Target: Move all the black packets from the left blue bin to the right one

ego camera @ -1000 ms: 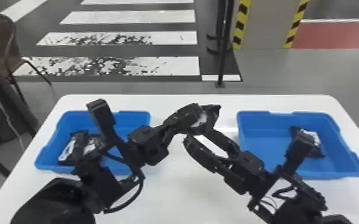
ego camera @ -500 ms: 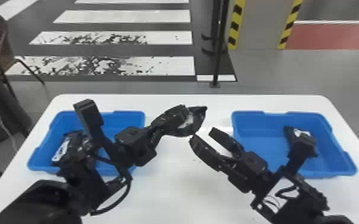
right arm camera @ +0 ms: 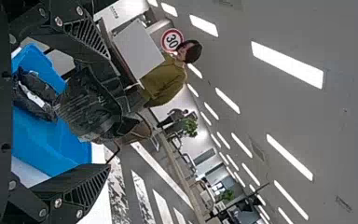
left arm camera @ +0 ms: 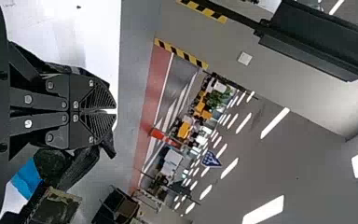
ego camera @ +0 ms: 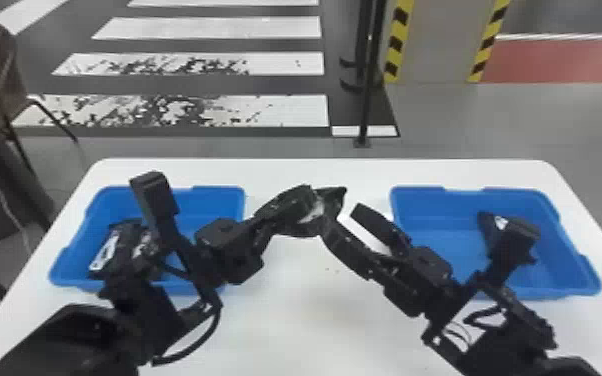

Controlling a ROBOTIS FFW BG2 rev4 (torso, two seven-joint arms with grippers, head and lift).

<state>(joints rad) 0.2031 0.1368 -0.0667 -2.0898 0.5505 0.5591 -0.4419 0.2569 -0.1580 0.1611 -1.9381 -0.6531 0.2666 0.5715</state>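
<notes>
**A:** so where's the packet at?

**B:** on my head feed the black packet [ego camera: 335, 198] is mid-frame, at the tips of my left gripper [ego camera: 317, 209], with a dark flap poking out past them. Those fingers are nearly together, pinching it.

**A:** and the other one?

**B:** my right gripper [ego camera: 342, 219] is spread wide, not clamped on anything, right by that packet. Can't tell if they touch tbh. I've got other packets [ego camera: 106, 252] in the left blue bin [ego camera: 212, 200], left of frame, and one packet [ego camera: 489, 224] in the right blue bin [ego camera: 445, 215], right of frame.
</notes>
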